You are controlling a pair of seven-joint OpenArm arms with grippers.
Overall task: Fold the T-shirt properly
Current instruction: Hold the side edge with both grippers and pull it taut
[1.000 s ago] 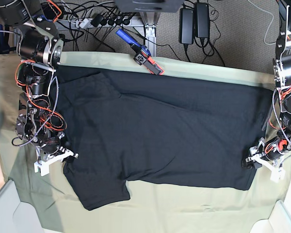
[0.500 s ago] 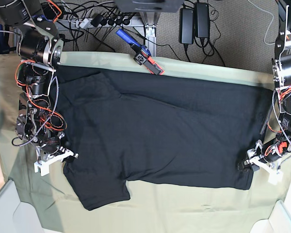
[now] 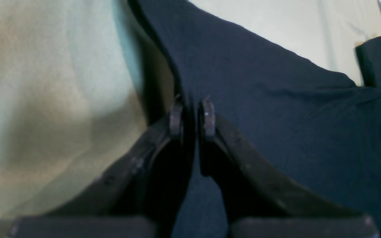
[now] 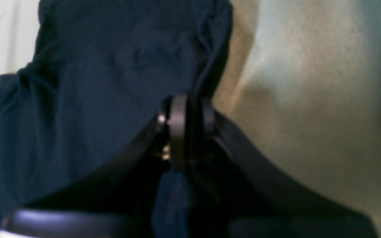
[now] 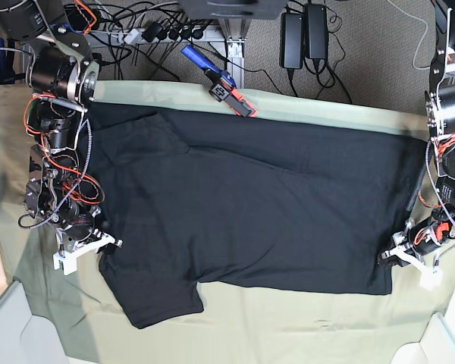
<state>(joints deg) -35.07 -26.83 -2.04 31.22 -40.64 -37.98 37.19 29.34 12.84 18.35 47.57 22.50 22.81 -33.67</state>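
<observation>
T-shirt (image 5: 250, 205): one, flat | left gripper (image 3: 190, 115), right gripper (image 4: 187, 115): apparently both pinching fabric

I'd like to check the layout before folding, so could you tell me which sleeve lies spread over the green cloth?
The near sleeve, beside the right end effector; the far sleeve lies folded onto the T-shirt.

We count one T-shirt (image 5: 250, 205), black, spread on one table (image 5: 303, 326) draped in pale green cloth. Two arms stand at the T-shirt's ends, each with one pincer: the right pincer (image 5: 98, 244) at its sleeve end, the left pincer (image 5: 389, 256) at the opposite end. Beyond the T-shirt's far edge we count one blue and orange tool (image 5: 220, 81) and two black power bricks (image 5: 304, 34).
</observation>
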